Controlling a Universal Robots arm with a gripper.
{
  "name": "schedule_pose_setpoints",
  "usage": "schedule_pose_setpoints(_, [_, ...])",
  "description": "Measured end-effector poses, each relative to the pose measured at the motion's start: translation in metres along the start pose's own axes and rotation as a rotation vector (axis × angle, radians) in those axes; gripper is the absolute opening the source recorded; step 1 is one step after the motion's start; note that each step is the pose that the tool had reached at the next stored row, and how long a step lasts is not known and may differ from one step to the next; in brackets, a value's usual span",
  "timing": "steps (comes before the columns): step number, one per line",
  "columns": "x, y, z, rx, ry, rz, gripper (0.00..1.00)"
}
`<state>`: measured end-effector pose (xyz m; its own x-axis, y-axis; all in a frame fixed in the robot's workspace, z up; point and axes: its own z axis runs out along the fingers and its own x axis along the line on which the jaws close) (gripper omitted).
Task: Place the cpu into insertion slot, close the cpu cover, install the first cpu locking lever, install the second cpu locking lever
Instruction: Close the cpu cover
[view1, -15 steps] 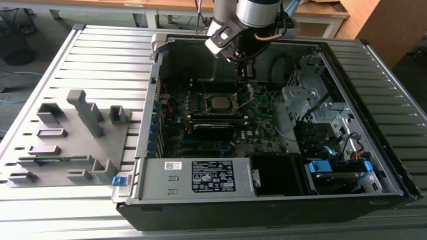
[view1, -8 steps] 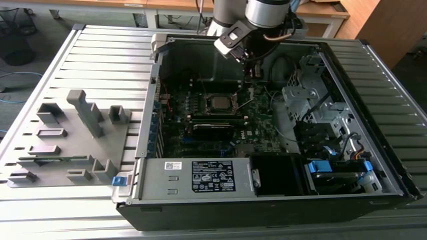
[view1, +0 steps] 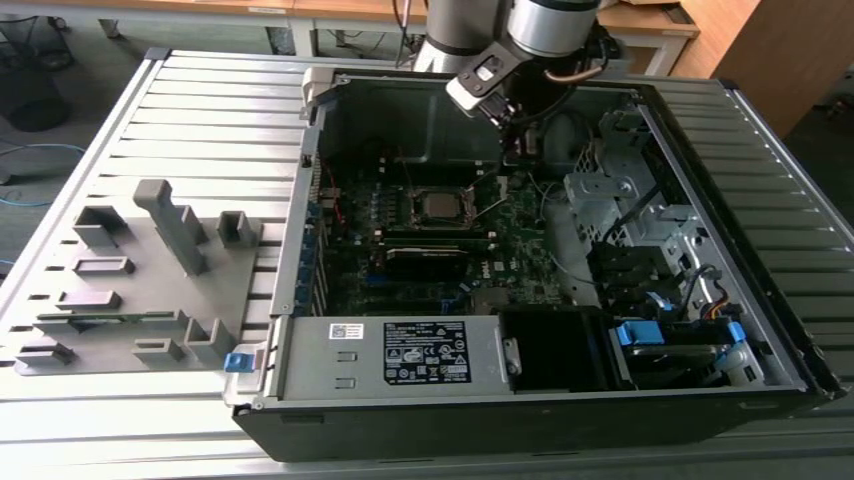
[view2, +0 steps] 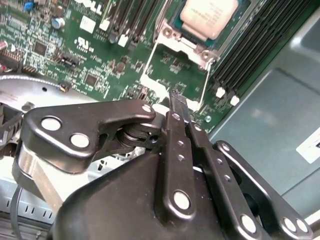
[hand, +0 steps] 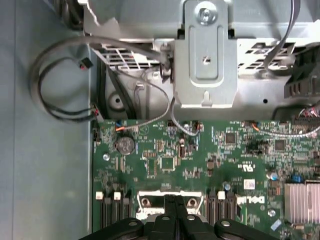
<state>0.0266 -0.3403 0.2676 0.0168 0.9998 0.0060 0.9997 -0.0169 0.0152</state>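
Lying near pincer (view2: 176, 100), apart: cpu (view2: 209, 15)

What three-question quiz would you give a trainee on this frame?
1. True or false: the cpu lies in the insertion slot.
2. The jaws of the gripper are: A wide open; B shut together; C clamped on a cable.
3. Which part is the gripper tip nearest to in the second wrist view?
Key: 1 true. 2 B. 3 the cpu cover, which is open and clear of the cpu, with its free edge by the tip.
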Motion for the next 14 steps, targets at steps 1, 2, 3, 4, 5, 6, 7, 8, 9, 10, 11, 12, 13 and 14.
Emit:
schedule_pose_setpoints(1, [0.0000,0.0017,0.0000,0.0000,0.0000,0.000,0.10])
schedule_pose_setpoints(2, [0.0001,0.0034,0.0001,0.0000,0.0001,0.000,0.10])
schedule_pose_setpoints(3, [0.0001,0.0053,0.0001,0.0000,0.0000,0.000,0.10])
schedule_pose_setpoints(4, [0.0001,0.0074,0.0001,0.0000,0.0000,0.000,0.10])
schedule_pose_setpoints(5, [0.0002,0.0097,0.0001,0.0000,0.0000,0.000,0.10])
schedule_pose_setpoints(6, [0.0002,0.0119,0.0002,0.0000,0.0000,0.000,0.10])
schedule_pose_setpoints(7, [0.0002,0.0142,0.0002,0.0000,0.0000,0.000,0.10])
schedule_pose_setpoints(8, [0.0003,0.0164,0.0002,0.0000,0.0000,0.000,0.10])
schedule_pose_setpoints(9, [0.0003,0.0184,0.0003,0.0000,0.0000,0.000,0.10])
schedule_pose_setpoints(10, [0.0004,0.0202,0.0004,-0.0001,0.0001,0.000,0.10])
schedule_pose_setpoints(11, [0.0004,0.0210,0.0003,0.0000,0.0000,0.000,0.10])
schedule_pose_setpoints(12, [0.0004,0.0211,0.0003,0.0000,0.0000,0.000,0.10])
schedule_pose_setpoints(13, [0.0004,0.0211,0.0003,0.0000,-0.0001,0.000,0.10])
schedule_pose_setpoints(14, [0.0004,0.0211,0.0003,0.0000,-0.0001,0.000,0.10])
